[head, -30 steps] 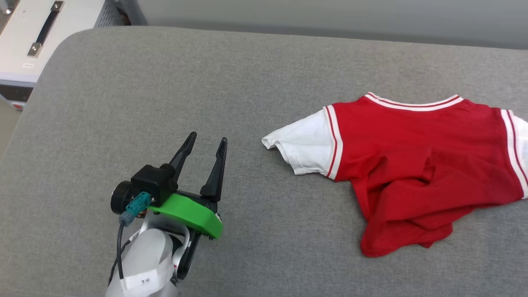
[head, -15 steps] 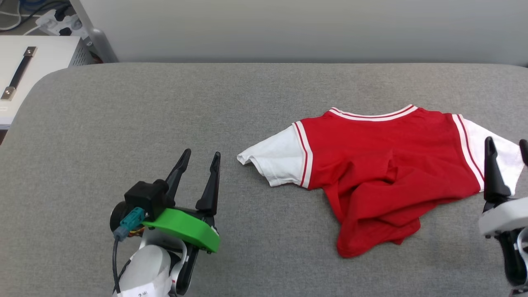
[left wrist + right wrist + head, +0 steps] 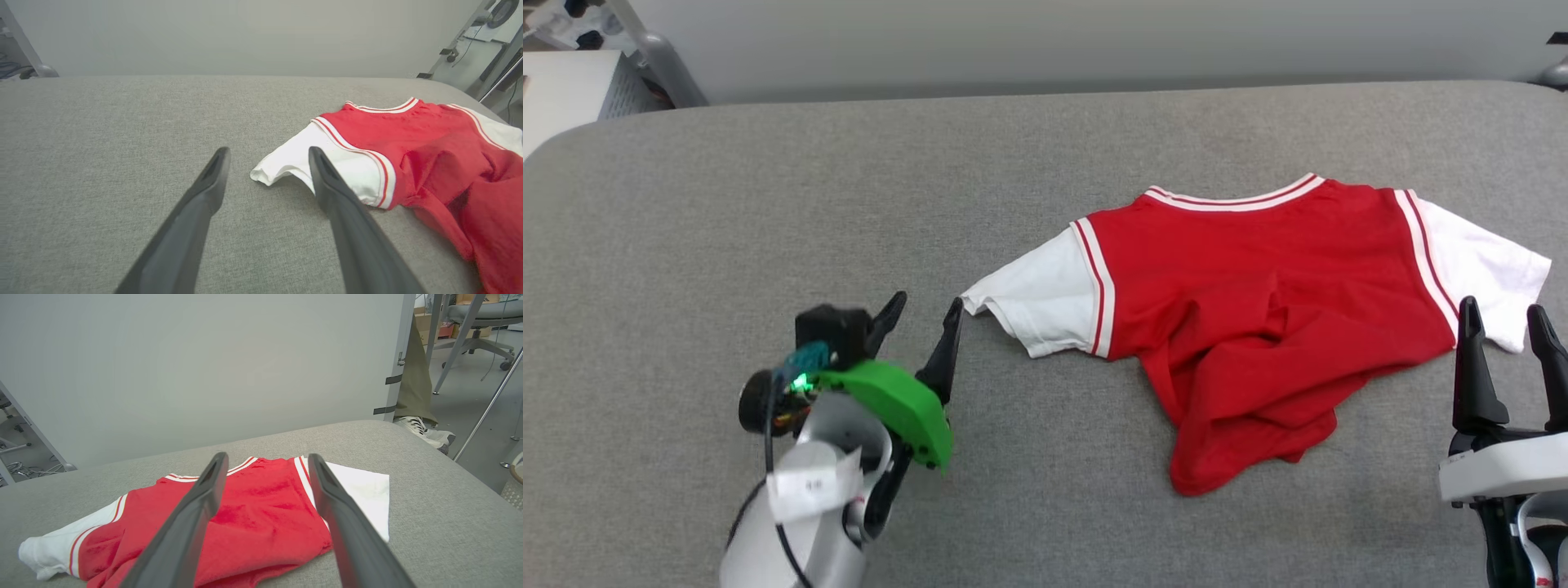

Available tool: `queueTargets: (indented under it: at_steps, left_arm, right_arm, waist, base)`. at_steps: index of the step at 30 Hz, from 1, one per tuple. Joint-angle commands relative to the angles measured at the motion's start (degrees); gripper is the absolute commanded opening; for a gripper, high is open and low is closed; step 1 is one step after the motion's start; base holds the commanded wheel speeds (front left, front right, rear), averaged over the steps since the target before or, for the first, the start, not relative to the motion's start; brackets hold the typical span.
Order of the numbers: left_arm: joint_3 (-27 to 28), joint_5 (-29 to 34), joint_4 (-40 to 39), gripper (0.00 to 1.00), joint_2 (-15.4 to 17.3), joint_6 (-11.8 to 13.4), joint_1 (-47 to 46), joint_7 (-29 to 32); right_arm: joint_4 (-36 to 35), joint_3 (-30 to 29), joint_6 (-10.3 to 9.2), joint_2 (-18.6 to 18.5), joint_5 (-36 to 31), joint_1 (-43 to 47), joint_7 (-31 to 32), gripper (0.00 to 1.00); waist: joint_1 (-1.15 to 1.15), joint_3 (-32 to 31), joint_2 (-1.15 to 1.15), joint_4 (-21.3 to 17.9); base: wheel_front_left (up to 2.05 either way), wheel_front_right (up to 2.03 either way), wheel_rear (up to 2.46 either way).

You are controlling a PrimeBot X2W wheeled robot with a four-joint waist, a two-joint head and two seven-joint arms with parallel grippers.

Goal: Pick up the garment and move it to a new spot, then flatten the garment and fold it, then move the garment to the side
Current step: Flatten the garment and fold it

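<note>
The left gripper (image 3: 926,302) has its two dark fingers spread apart and grasps nothing. It sits at the lower left of the head view, fingers pointing up the frame. The tip of the finger nearer the frame's middle is just beside the cuff of a white sleeve; whether they touch cannot be told. In the left wrist view that cuff lies past the fingertips, and one finger crosses in front of the sleeve.

The right gripper (image 3: 1502,309) is at the lower right of the head view, its fingers also released and empty. Their tips point up at the other white sleeve, just below it. In the right wrist view the fingers overlap the red body and the striped shoulder seam.

The shirt (image 3: 1241,310) lies on the grey table (image 3: 768,204), right of centre in the head view, between the two grippers. Its striped collar faces the top of the frame and both sleeves reach outward. The red lower part is creased and bunched toward the bottom of the frame.

A pale wall (image 3: 1094,33) runs behind the table. At the upper right of the right wrist view stand a person's trouser leg (image 3: 414,375) and shoe (image 3: 427,435), with an office chair (image 3: 474,314) beyond.
</note>
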Motion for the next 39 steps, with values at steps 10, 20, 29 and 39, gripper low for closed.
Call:
queueTargets:
  at_steps: [10,20,29,39]
  left_arm:
    - [-3.03,0.41,4.27,1.00,2.38,4.24,-15.75,29.19]
    - [-5.96,3.77,9.63,1.00,3.77,6.13,-19.19,34.49]
    - [-8.95,3.21,15.17,0.00,2.96,3.60,-17.05,35.54]
    - [-4.22,2.08,12.21,0.00,5.50,7.85,-14.18,25.25]
  right_arm:
    - [-0.58,1.53,-0.05,0.64,-2.02,-1.53,0.00,1.00]
    - [0.08,2.74,-0.05,0.69,-2.59,-2.85,-0.75,1.00]
    - [0.10,2.61,-0.05,0.64,-2.98,-3.38,-0.67,1.00]
    - [1.66,1.74,-0.05,-0.47,-3.30,-2.68,1.18,1.00]
  waist:
    - [0.00,6.77,0.00,-3.75]
    - [0.00,10.05,0.00,-5.36]
    - [0.00,10.94,0.00,-4.81]
    - [0.00,6.63,0.00,-3.03]
  base:
    - [0.00,0.00,0.00]
    - [0.00,0.00,0.00]
    - [0.00,0.00,0.00]
    - [0.00,0.00,0.00]
